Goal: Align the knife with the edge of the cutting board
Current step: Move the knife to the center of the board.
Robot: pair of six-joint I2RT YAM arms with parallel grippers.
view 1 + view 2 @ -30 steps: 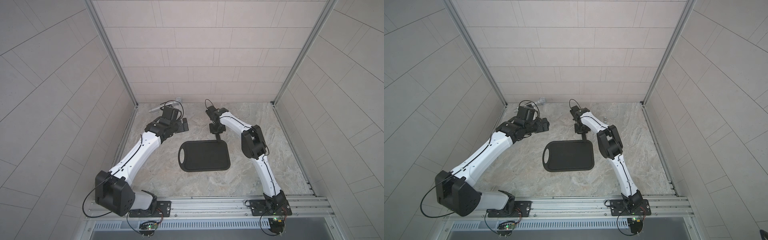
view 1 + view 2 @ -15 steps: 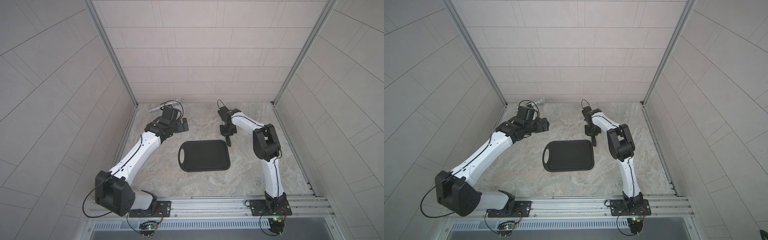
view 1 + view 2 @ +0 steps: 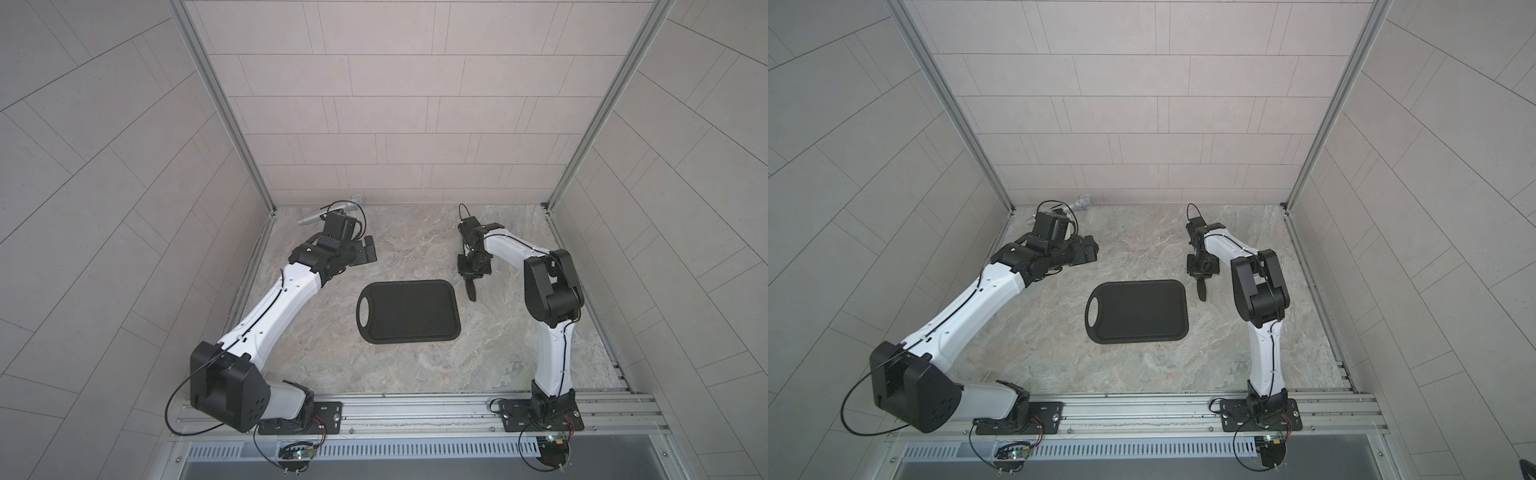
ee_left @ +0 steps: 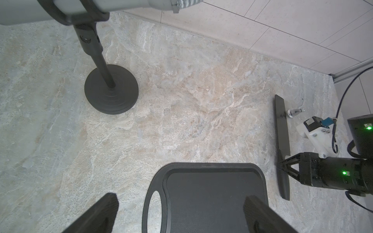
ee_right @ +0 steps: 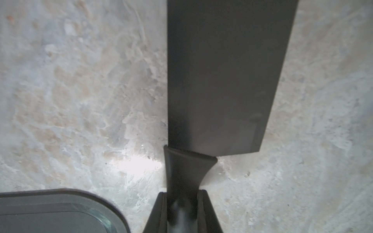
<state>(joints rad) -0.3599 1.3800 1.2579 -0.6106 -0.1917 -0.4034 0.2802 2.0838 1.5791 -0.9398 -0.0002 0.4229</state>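
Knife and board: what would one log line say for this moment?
right gripper: shut on knife handle | knife: beside cutting board, off it | left gripper: open, empty

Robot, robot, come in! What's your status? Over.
Left end effector open, empty. Right end effector shut on knife, by the handle. Knife beside cutting board short edge, not touching. Nothing between them. Over.
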